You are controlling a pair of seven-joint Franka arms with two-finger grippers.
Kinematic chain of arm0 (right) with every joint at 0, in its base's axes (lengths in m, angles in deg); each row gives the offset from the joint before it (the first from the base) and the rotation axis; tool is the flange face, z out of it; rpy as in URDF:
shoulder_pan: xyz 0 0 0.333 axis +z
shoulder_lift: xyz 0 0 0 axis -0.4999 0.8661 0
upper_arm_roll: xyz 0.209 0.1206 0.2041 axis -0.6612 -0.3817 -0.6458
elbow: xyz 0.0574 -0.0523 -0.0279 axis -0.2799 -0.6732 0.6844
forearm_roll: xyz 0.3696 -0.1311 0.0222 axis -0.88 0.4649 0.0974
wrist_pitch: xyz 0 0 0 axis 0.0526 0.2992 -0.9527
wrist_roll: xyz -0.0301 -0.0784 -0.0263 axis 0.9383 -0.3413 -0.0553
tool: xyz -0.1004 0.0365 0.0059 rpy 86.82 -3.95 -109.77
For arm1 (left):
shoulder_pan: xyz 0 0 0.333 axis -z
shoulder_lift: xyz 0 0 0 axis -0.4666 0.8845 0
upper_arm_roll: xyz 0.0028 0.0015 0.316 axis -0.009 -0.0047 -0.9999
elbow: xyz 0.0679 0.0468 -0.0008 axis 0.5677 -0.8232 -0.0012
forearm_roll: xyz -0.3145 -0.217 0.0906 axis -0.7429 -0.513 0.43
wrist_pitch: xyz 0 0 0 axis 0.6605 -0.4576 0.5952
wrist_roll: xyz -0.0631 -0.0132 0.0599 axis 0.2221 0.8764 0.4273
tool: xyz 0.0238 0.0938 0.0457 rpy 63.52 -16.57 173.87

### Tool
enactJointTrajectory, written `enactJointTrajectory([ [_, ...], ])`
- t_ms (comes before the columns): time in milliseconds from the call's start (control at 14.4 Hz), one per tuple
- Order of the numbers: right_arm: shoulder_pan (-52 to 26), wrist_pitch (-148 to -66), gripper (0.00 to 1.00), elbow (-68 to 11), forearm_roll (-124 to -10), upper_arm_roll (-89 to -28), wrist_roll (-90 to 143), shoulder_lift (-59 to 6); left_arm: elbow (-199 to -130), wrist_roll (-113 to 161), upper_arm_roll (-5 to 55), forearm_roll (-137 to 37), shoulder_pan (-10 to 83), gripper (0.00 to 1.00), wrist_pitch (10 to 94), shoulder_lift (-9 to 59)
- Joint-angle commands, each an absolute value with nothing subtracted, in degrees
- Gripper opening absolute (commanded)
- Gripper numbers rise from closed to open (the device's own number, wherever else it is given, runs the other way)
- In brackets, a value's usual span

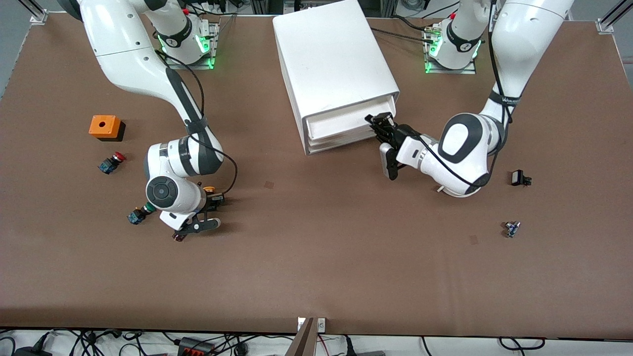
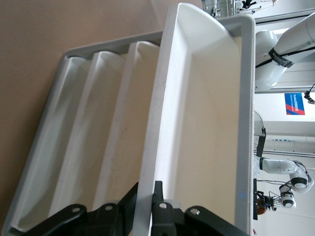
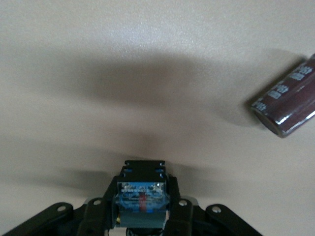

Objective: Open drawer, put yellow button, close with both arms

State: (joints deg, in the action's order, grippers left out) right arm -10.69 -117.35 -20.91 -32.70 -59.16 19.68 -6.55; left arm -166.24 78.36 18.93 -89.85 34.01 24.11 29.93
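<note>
The table (image 1: pixel 316 277) carries a big white cabinet (image 1: pixel 334 64) between the two arm bases, its stacked drawers facing the front camera. The left gripper (image 1: pixel 378 123) is at the cabinet's front, at the end toward the left arm; its fingers (image 2: pixel 158 206) are clamped shut on the front wall of the drawer (image 2: pixel 197 123), the topmost tray, which stands out slightly past the lower white drawers (image 2: pixel 93 132).

The right gripper (image 1: pixel 213 196) is down at the table toward the right arm's end, closed around the yellow button (image 3: pixel 141 196); the wrist view shows the dark blue-black body pinched between the fingers (image 3: pixel 101 216), and the front view shows the yellow cap (image 1: pixel 209 189) just beside the wrist.

Near this gripper, an orange box (image 1: pixel 105 127) lies well apart, farther from the front camera; a red-capped button (image 1: pixel 111 162) lies between box and gripper; a green-capped button (image 1: pixel 138 214) sits just beside the arm's wrist. A dark cylinder (image 3: pixel 288 101) lies on the table close to the closed fingers.
</note>
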Motion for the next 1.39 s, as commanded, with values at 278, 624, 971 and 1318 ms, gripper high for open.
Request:
enactJointTrajectory([
  [278, -10.04, -108.47, 0.0, -13.49, -33.52, -59.04, 20.75, -10.31, -155.56, 78.15, 14.61, -86.59, 33.7, 0.07, 25.69, 37.03],
  [624, -10.22, -88.42, 0.0, 6.71, -33.61, -62.02, 20.31, -10.49, -153.17, 78.51, 11.52, -86.67, 33.7, 0.61, 26.04, 37.65],
  [971, -9.96, -88.39, 0.0, 11.05, -33.61, -65.71, 19.0, -13.11, -151.34, 75.01, 11.35, -86.41, 31.6, 1.0, 25.52, 34.67],
  [1318, -4.44, -89.98, 0.0, 14.39, -33.53, -70.29, 9.25, -14.53, -143.87, 59.99, 11.08, -73.95, 30.54, 1.0, 19.38, 31.33],
])
